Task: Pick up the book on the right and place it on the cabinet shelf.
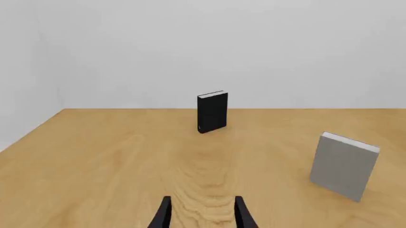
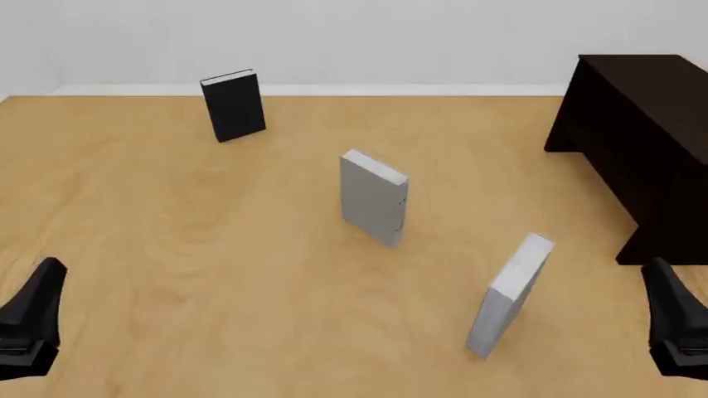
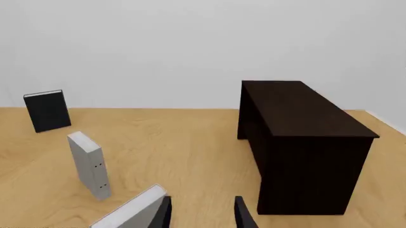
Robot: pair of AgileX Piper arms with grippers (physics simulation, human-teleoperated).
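3 books upright on the wooden counter (image 2: pixel 166 240), well apart from one another; slim pale grey book (image 2: pixel 509 294) standing on end at front right, leaning a little, whitish page edges turned toward the camera in the front view; nearest of the 3 to the right gripper (image 3: pixel 201 213), its top corner showing just beside the left jaw in the right wrist view, not touching so far as can be told; thicker grey book (image 2: pixel 373 197) standing near the middle of the counter, between the other 2; black book (image 2: pixel 234 105) upright at far left, close to the back wall; dark brown cabinet (image 2: pixel 642 133) on the counter at far right, boxy, far larger than any book, its top closed and flat; shelf board inside not visible from any view; right gripper low at the near right edge, jaws apart, holding nothing, aimed between slim book and cabinet; left gripper (image 1: pixel 201 214) low at the near left edge, jaws apart and empty, pointing across bare wood toward the black book, thicker grey book off to one side of it.
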